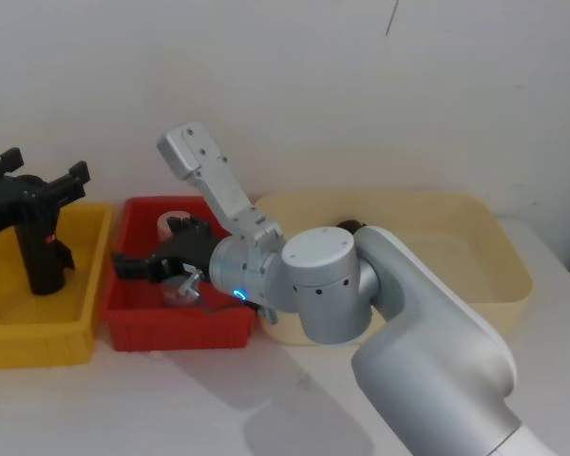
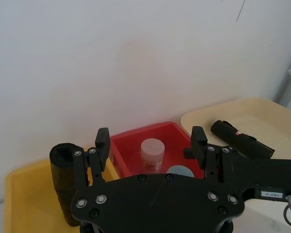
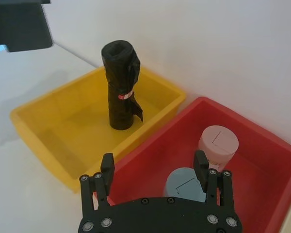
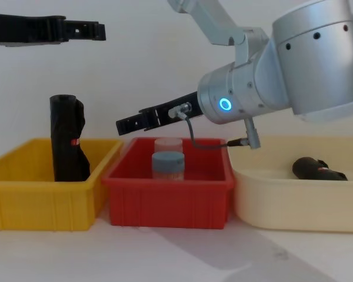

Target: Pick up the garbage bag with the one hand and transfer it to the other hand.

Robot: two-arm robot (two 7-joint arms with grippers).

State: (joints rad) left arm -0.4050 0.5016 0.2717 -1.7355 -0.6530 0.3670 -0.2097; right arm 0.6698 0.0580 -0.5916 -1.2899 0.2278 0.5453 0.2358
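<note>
The garbage bag (image 1: 40, 256), a black crinkly roll with a red-and-white band (image 3: 124, 95), stands upright in the yellow bin (image 1: 38, 342). My left gripper (image 1: 43, 171) hovers open just above the bag's top, clear of it. In the chest view the left gripper (image 4: 97, 29) reaches in high over the bag (image 4: 65, 138). In the left wrist view the bag (image 2: 62, 179) stands beside one of the open left fingers (image 2: 103, 141). My right gripper (image 1: 122, 266), on the arm with the blue ring light, hangs open and empty over the red bin (image 3: 262, 145).
The red bin (image 4: 165, 200) holds a pale capped jar (image 3: 218, 143) and a grey-blue capped jar (image 3: 184, 184). A second black roll (image 4: 317, 169) lies in the cream bin (image 4: 294, 205) on the right. The right arm's body spans the table's middle and front.
</note>
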